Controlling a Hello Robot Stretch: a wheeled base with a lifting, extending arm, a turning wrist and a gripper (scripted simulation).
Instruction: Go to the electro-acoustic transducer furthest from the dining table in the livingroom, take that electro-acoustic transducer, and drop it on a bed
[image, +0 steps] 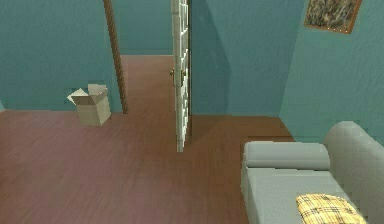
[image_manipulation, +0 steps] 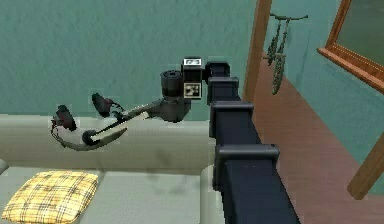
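Observation:
In the arm side view my open gripper, two curved fingers with round rubber tips, is at the far end of my arm (image_manipulation: 112, 126), clear of the sofa back below it. The gripper holds nothing. My arm (image_manipulation: 240, 140) rises from the bottom edge, just right of the middle. Behind the gripper is the teal wall.
A grey sofa (image_manipulation: 150, 185) with a yellow plaid cushion (image_manipulation: 55, 195) lies under the arm; the same sofa (image: 300, 170) is at the forward view's lower right. Ahead, a white door (image: 181, 75) stands ajar beside a doorway, with a cardboard box (image: 92, 104) at the left. A bicycle (image_manipulation: 278, 50) hangs at the arm side view's upper right.

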